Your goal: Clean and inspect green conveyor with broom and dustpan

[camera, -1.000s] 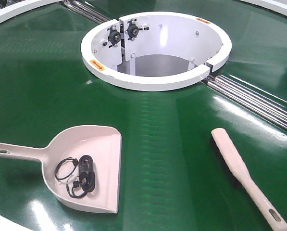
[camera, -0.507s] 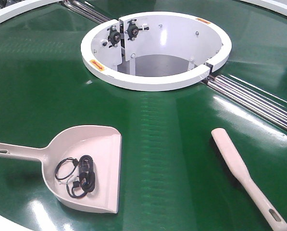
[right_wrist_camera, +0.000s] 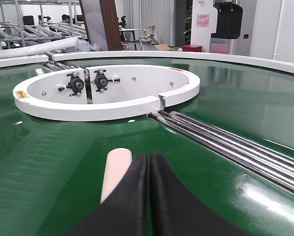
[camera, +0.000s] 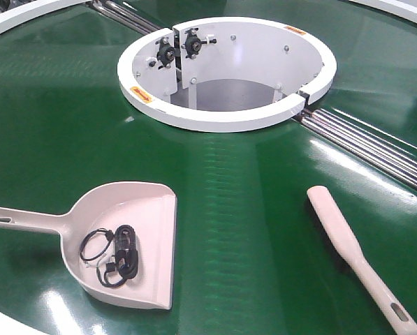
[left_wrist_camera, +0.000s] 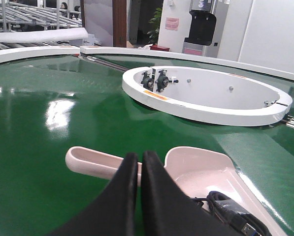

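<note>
Sweeping looks done: cable (camera: 117, 255) is lying in dustpan (camera: 135, 237), broom (camera: 351, 255) resting apart on conveyor (camera: 250, 209); both jaws pressed together, empty.

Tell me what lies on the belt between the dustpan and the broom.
Nothing: in the exterior front-facing view the stretch of green conveyor between the dustpan and the broom is bare glossy belt, showing only reflections.

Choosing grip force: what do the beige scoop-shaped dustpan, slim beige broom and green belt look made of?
The beige scoop-shaped dustpan and slim beige broom look like moulded matte plastic: uniform colour, rounded edges. The green conveyor belt seems glossy rubber or PVC, mirroring the lights.
</note>
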You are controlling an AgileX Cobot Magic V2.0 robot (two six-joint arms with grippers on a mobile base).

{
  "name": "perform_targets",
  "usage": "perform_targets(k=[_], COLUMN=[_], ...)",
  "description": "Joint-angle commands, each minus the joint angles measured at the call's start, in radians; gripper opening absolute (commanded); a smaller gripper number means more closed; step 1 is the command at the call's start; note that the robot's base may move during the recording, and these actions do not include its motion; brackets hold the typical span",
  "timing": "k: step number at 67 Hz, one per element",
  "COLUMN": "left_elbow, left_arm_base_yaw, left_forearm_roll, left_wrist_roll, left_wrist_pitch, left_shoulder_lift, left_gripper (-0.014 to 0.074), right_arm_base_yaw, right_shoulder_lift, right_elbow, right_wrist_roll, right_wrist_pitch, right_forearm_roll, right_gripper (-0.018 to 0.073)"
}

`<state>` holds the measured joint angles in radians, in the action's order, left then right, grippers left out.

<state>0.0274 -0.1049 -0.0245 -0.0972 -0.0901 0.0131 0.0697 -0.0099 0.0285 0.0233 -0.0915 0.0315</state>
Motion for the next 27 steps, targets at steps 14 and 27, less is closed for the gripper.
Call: perform_targets(k=[14, 27], left_elbow=[0.031, 0.031], left_arm_base_yaw=[-0.002, -0.002], left_forearm_roll=[0.001, 0.001], left_wrist_roll=[-0.01, -0.01], left_wrist_pitch=[0.078, 0.078], left_shoulder_lift=[0.013, 0.013], left_gripper=[-0.0007, -0.0007], right_arm_base_yaw=[-0.004, -0.004], right_shoulder_lift=[-0.018, -0.018], right_elbow=[0.02, 0.02], right_wrist_roll=[-0.002, -0.002], right_wrist_pitch=[0.077, 0.077], right_forearm_roll=[0.012, 0.012], right_gripper=[-0.001, -0.001])
